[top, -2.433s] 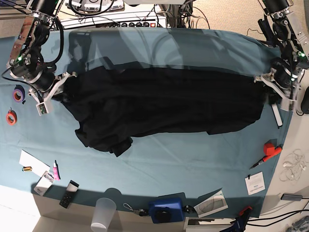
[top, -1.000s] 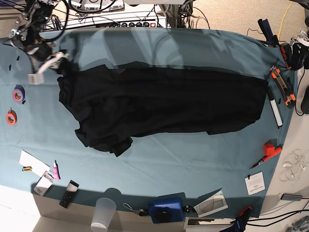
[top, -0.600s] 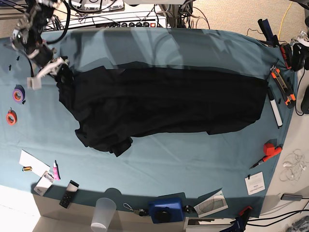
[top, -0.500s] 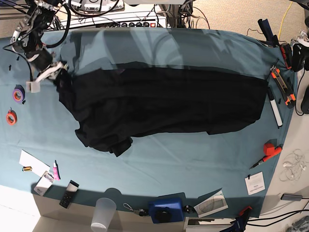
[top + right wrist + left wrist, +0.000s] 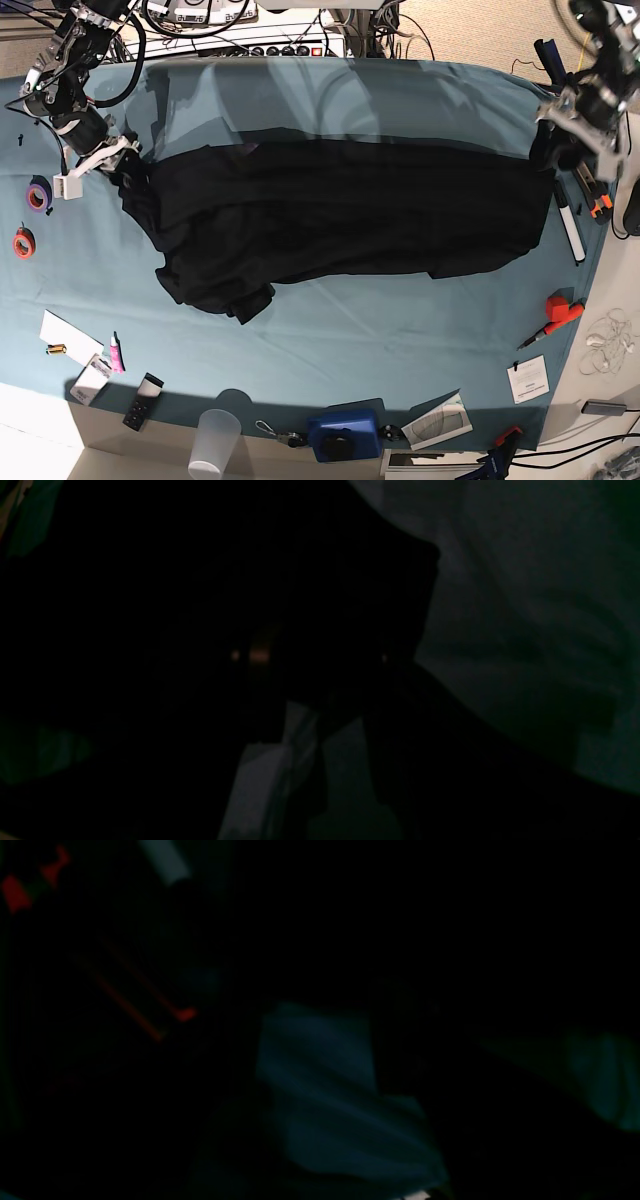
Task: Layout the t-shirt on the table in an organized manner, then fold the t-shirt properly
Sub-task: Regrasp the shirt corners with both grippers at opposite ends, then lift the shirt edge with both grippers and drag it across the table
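Sprawling across the teal tabletop [image 5: 330, 330], the black t-shirt [image 5: 340, 215] lies stretched wide, its lower left corner bunched. Both tools hover at its far corners, right tool [image 5: 88, 168] and left tool [image 5: 562, 112], jaws spread, whether pinching cloth cannot be told. Tape rolls [image 5: 30, 215], a marker [image 5: 572, 235], a plastic cup [image 5: 214, 445] and a blue box [image 5: 343, 435] crowd the edges.

- I've got two tape rolls at the left edge, a purple one [image 5: 39, 195] and an orange one [image 5: 22, 242] just below it.
- Bottom left there's a white card [image 5: 68, 336], a pink tube [image 5: 116, 353] and a little black remote-looking thing [image 5: 143, 401].
- A clear plastic cup [image 5: 215, 441] and a blue box [image 5: 343, 434] along the near edge.
- Over on the right, a red tool [image 5: 561, 310], a white marker [image 5: 571, 233] and an orange-handled cutter [image 5: 587, 180].
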You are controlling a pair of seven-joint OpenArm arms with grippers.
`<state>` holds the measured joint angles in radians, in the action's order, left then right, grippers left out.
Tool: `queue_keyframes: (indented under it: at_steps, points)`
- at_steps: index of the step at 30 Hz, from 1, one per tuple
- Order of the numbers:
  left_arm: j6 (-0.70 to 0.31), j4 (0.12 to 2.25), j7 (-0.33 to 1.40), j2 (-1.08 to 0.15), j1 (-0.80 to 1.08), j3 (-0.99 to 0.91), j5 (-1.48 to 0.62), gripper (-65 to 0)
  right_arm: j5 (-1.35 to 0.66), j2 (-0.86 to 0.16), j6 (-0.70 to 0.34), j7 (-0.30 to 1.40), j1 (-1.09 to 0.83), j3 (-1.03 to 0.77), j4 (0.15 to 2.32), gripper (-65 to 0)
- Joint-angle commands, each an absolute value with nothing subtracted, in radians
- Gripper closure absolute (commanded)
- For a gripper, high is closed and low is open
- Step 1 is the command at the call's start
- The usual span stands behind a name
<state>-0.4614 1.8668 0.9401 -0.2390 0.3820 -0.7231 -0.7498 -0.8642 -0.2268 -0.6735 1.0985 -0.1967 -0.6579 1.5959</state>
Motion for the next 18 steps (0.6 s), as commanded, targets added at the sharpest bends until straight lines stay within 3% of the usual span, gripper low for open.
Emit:
queue_keyframes:
  at_steps: [1,7,14,16,18]
  points:
    - [-0.449,1.874,0.915,-0.254,0.367,-0.726,-0.754,-34.6,-0.888,-0.243,-0.675,1.077,-0.188,-0.663,1.61,-23.6]
    - [-0.418,1.71,0.906,-0.252,0.263,-0.726,-0.716,-34.6,-0.889,-0.244,-0.675,1.076,-0.188,-0.663,1.61,-23.6]
    - [-0.453,1.585,0.987,-0.252,0.218,-0.727,-0.718,-34.6,-0.889,-0.244,-0.676,1.076,-0.188,-0.663,1.61,-23.6]
    - [-0.453,1.585,0.987,-0.252,0.218,-0.727,-0.739,-34.5,-0.889,-0.245,-0.676,1.076,-0.185,-0.663,1.61,-21.1]
    - [-0.453,1.585,0.988,-0.252,0.218,-0.727,-0.776,-32.5,-0.889,-0.244,-0.676,1.076,-0.185,-0.663,1.61,-13.0]
